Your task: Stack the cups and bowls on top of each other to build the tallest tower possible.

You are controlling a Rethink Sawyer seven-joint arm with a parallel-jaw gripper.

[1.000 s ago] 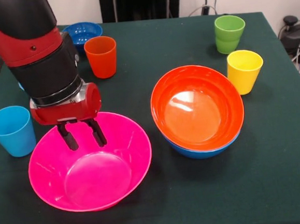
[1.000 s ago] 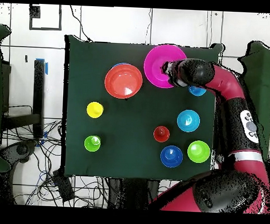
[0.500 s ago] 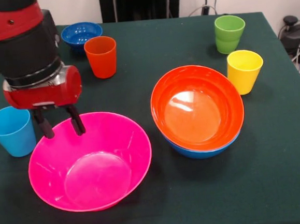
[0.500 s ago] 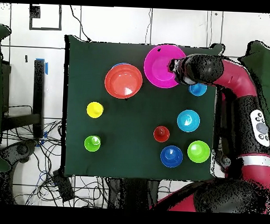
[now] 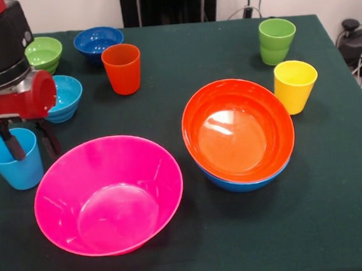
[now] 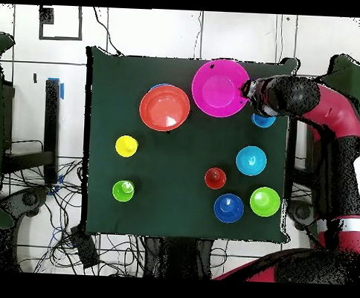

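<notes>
So far you have little of the tower built. Your gripper [image 5: 29, 140] hangs at the left edge of the front view with its two fingers spread and nothing between them, right at the light blue cup [image 5: 13, 159]: one finger shows in front of the cup's mouth, the other just beside its wall.

Just right of that cup the pink bowl [image 5: 109, 194] sits alone on the tabletop [image 5: 338, 223], at the lower left of the frame and not on any pile. Right of centre, the orange bowl [image 5: 238, 131] is nested in the blue bowl [image 5: 235, 183], of which only a rim shows below; that pair is the only stacking done.

Everything else stands loose. The light blue small bowl [image 5: 66, 97] and green small bowl [image 5: 44, 53] are at upper left, the dark blue small bowl [image 5: 99, 40] and orange cup [image 5: 122, 68] are just right of them, and the green cup [image 5: 277, 40] and yellow cup [image 5: 295, 85] are at upper right.

You would judge most of the work left: pink bowl, three small bowls and four cups.
</notes>
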